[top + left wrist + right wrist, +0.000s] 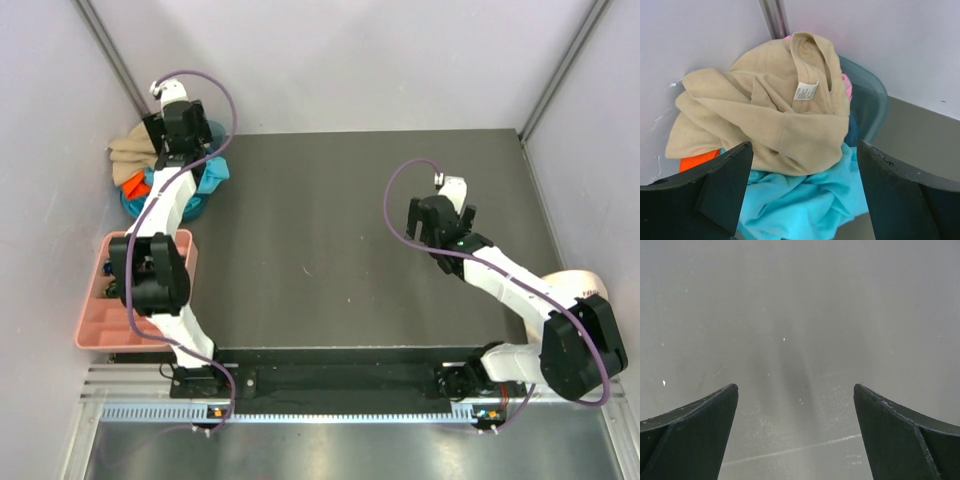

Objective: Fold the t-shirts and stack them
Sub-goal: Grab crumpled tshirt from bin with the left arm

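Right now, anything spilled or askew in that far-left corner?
Nothing damaged, but the teal bin holds a crumpled heap: tan t-shirt on top with its neck label showing, turquoise t-shirt spilling over the near side, orange t-shirt and pink t-shirt poking out underneath.

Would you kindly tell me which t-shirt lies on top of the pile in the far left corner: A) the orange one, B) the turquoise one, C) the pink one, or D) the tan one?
D: in the left wrist view the tan t-shirt, its white label showing, drapes over the turquoise t-shirt, while the orange t-shirt and the pink t-shirt only peek out at its edges.
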